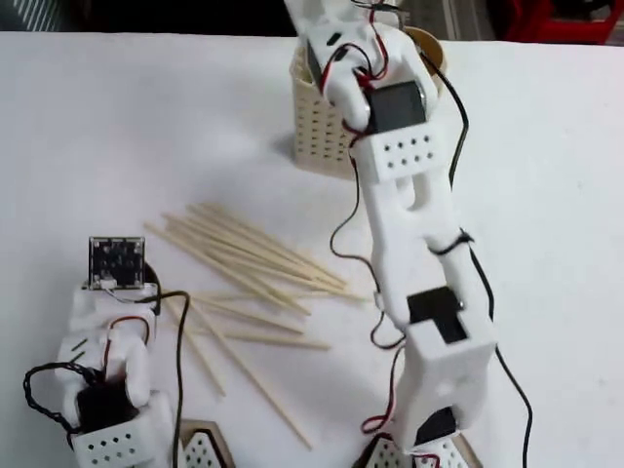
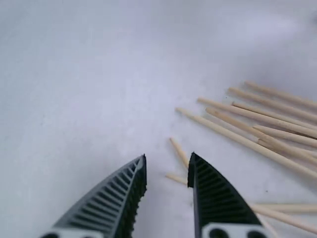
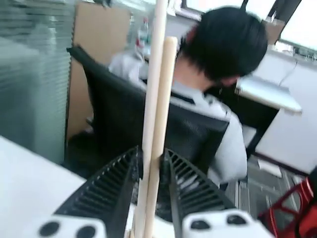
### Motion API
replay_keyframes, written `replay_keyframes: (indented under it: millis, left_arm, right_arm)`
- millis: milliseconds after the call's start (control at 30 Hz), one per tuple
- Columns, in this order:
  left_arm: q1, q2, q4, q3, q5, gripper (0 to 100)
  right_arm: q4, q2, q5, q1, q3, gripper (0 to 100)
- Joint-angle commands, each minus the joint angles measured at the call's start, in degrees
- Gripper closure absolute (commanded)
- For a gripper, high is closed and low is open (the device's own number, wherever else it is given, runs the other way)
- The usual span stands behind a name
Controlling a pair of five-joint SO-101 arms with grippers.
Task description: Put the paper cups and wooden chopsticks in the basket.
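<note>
Tabletop (image 1: 97, 127) — chopsticks (image 1: 255, 263) mid-surface, basket (image 1: 318, 129) far-edge

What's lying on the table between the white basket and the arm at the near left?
Loose wooden chopsticks lie scattered between the basket and the left arm, as the high view shows.

Pale wooden chopsticks (image 1: 255, 265) lie flat in a loose, fanned scatter at the middle of the worktop, some crossing, a few strays nearer the near edge. A further pair (image 3: 157, 89) stands upright, pinched in the right gripper (image 3: 151, 151). The cream perforated basket (image 1: 317, 132) stands upright by the far edge, with a brown paper cup rim (image 1: 432, 47) close beside it.
</note>
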Motion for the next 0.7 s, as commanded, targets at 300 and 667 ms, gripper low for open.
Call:
replay_keyframes:
  millis: [300,667]
  left_arm:
    - [-0.13,-0.66,-3.6,0.44,-0.62,85]
    - [-0.13,-0.66,-3.6,0.44,-0.62,85]
  right_arm:
    - [-0.75,8.75,-0.62,2.77,-1.76,98.1]
    - [7.96,9.89,-0.62,2.59,-2.29,90.6]
